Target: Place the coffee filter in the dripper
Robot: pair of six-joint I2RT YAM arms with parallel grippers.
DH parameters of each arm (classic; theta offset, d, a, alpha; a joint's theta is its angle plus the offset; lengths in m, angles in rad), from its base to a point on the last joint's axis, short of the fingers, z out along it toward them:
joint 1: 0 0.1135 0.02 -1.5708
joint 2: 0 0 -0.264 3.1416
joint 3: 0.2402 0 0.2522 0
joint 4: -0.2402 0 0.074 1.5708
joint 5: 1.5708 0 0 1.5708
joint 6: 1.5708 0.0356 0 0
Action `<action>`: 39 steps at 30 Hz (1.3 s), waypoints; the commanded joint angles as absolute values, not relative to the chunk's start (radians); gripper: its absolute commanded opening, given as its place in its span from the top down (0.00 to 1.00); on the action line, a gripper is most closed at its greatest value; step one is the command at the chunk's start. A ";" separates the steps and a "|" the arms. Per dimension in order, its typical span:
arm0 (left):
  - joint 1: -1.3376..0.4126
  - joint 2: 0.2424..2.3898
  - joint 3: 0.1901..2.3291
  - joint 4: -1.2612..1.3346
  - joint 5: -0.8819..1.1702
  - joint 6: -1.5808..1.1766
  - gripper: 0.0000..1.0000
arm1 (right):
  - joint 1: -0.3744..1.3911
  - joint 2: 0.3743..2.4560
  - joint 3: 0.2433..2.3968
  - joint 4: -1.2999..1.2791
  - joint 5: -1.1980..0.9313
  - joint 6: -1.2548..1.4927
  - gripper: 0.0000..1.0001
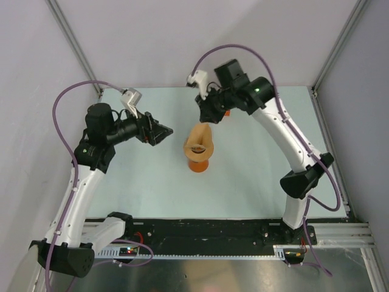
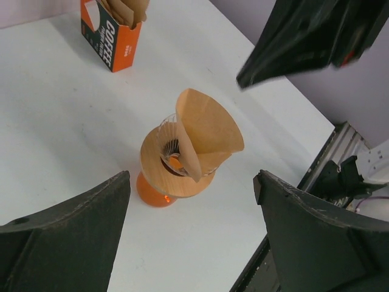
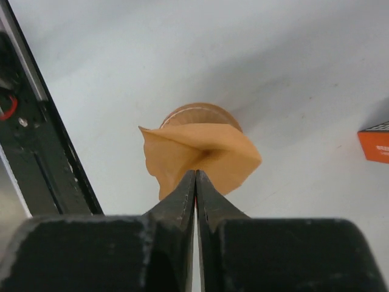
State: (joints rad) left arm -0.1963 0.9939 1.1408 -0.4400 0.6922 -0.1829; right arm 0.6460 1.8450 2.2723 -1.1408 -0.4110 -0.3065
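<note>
Filter sits in the dripper near table centre. It is not spread flat to the wall: it is curled and half-folded, one big flap standing up over the rim and tilted toward 1 o'clock in the left wrist view. Dripper ribs show at the filter's 9 o'clock. Dripper rests in a tan disc on an orange beaker.

Left gripper: jaws wide, nothing between them, at 9 o'clock of the filter in the top view, near but apart.

Right gripper: jaws pressed together, only a thin slit. In its own wrist view the tips overlap the filter's near edge, but the left wrist view shows it clear of the paper, off at 1 o'clock. Nothing held. In the top view it is at 12 o'clock of the filter.

Orange box with brown papers stands at 11 o'clock of the beaker in the left wrist view, well apart.
</note>
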 commanded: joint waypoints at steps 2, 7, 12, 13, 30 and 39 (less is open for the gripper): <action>-0.131 0.947 1.157 -0.373 0.706 -0.251 0.11 | 0.700 1.915 2.219 -1.263 -0.261 -0.460 0.99; -0.090 0.926 1.170 -0.372 0.729 -0.272 0.12 | 0.711 1.962 2.194 -1.253 -0.258 -0.464 1.00; -0.082 0.922 1.175 -0.373 0.735 -0.280 0.12 | 0.725 2.009 2.186 -1.228 -0.264 -0.465 1.00; -0.081 0.922 1.175 -0.373 0.735 -0.280 0.12 | 0.728 2.017 2.185 -1.224 -0.266 -0.465 1.00; -0.061 0.930 1.191 -0.367 0.756 -0.294 0.12 | 0.755 2.052 2.042 -1.147 -0.278 -0.466 0.81; -0.058 0.930 1.184 -0.364 0.758 -0.294 0.12 | 0.774 2.034 2.058 -1.150 -0.263 -0.461 0.68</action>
